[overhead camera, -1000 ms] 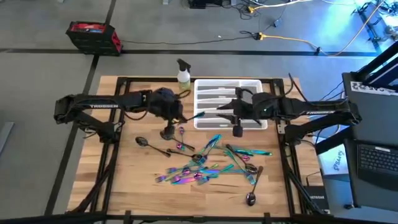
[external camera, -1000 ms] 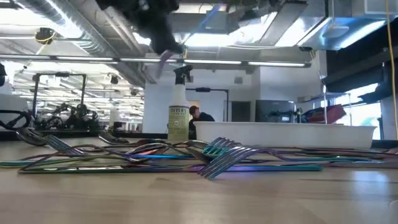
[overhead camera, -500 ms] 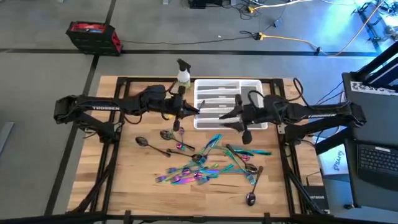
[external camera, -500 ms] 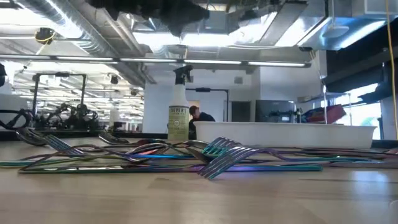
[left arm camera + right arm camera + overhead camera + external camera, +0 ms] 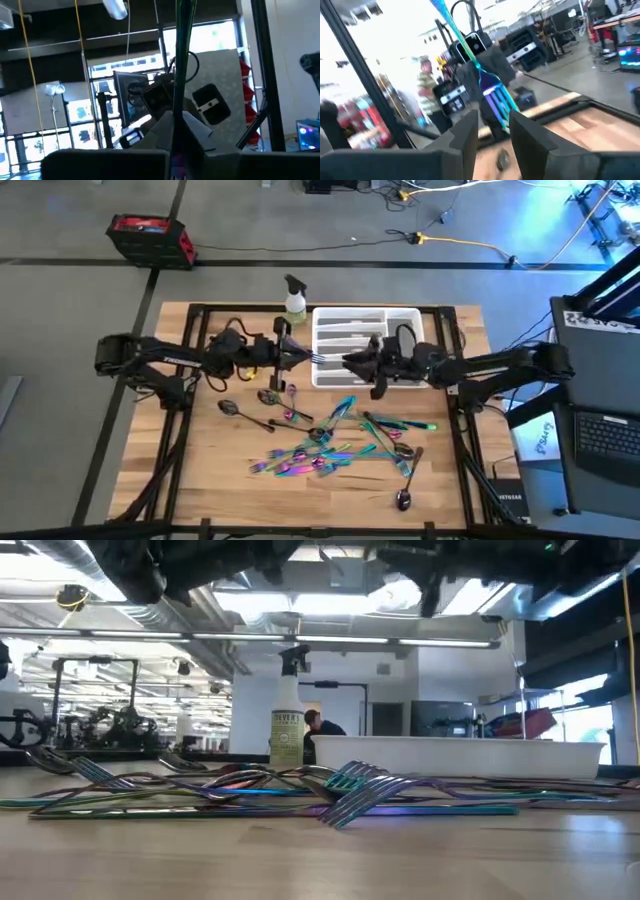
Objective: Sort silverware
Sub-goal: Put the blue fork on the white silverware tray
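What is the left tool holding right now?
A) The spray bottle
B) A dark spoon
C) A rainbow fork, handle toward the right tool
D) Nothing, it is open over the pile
C: the left tool is shut on a fork, whose handle points up toward the right tool over the white tray's left end.

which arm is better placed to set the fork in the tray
Right, probably: the right gripper hangs over the tray; the left gripper, holding the fork, sits outside its rim.
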